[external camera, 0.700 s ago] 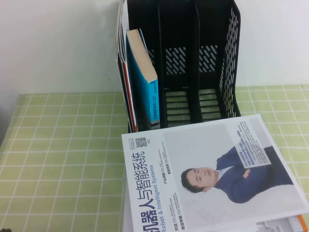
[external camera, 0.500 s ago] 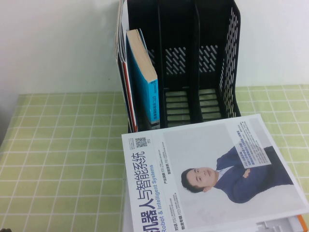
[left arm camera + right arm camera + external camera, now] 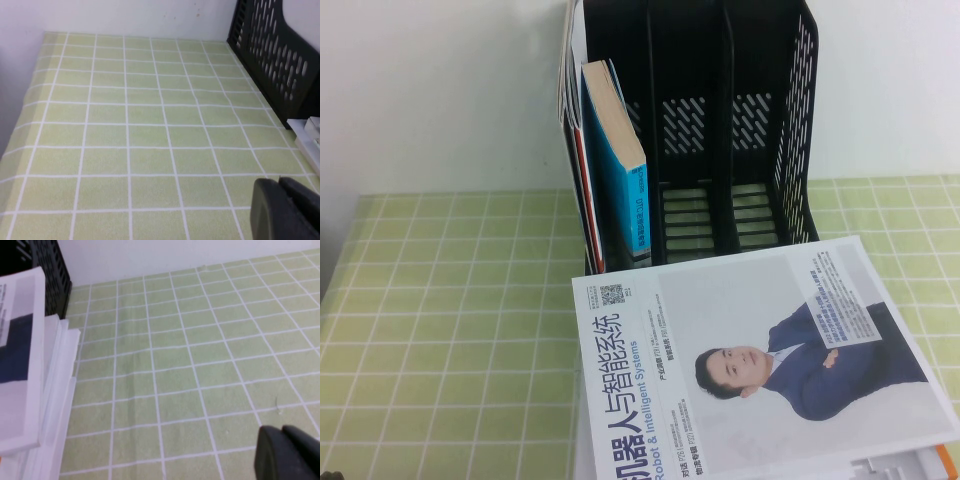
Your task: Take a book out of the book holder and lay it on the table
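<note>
Book (image 3: 617,160) stands upright in holder's (image 3: 760,120) leftmost slot, nearer left pincer (image 3: 285,207), jaw gap unclear; right pincer (image 3: 287,452) shut, empty.

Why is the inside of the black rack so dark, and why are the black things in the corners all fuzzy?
High view: the book holder is black and deep, so little light reaches inside; the book stays readable. Left wrist view: the left gripper sits too near the lens, so it blurs. Right wrist view: the right gripper, shut, blurs likewise, while the table looks evenly lit.
</note>
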{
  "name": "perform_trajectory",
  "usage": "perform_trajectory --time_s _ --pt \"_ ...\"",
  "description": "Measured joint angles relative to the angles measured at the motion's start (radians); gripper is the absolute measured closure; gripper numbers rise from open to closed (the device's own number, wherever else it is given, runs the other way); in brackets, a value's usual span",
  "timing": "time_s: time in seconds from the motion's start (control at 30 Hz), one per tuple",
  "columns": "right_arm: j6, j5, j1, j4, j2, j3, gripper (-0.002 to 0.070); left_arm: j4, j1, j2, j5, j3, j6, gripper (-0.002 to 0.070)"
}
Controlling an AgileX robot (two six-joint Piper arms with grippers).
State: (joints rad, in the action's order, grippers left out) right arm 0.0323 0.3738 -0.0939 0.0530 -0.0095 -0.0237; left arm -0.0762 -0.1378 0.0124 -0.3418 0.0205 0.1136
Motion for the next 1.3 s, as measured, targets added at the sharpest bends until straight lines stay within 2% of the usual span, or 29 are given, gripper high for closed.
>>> perform_trajectory --time_s 0.4,0.77,0.87,1.0,1.13,1.3 --pt "0.0 -0.147 0.0 0.002 0.0 -0.004 0.0678 -0.002 0.0 0.0 0.164 0.004 0.014 0.0678" --pt "0.0 -0.346 0.0 -0.003 0.0 -0.004 0.0678 -0.049 0.0 0.0 0.303 0.004 0.139 0.0678" --pt "0.0 -0.449 0.0 -0.005 0.0 -0.004 0.0678 -0.069 0.0 0.0 0.342 0.004 0.184 0.0678" --pt "0.044 -0.707 0.0 0.035 0.0 -0.004 0.0678 -0.115 0.0 0.0 0.404 0.004 0.261 0.0678" --pt "0.165 -0.993 0.0 0.059 0.0 -0.004 0.0678 -0.132 0.0 0.0 0.577 0.007 0.294 0.0678" --pt "0.278 -1.211 0.0 0.053 0.0 -0.001 0.0678 -0.14 0.0 0.0 1.008 0.009 0.328 0.0678"
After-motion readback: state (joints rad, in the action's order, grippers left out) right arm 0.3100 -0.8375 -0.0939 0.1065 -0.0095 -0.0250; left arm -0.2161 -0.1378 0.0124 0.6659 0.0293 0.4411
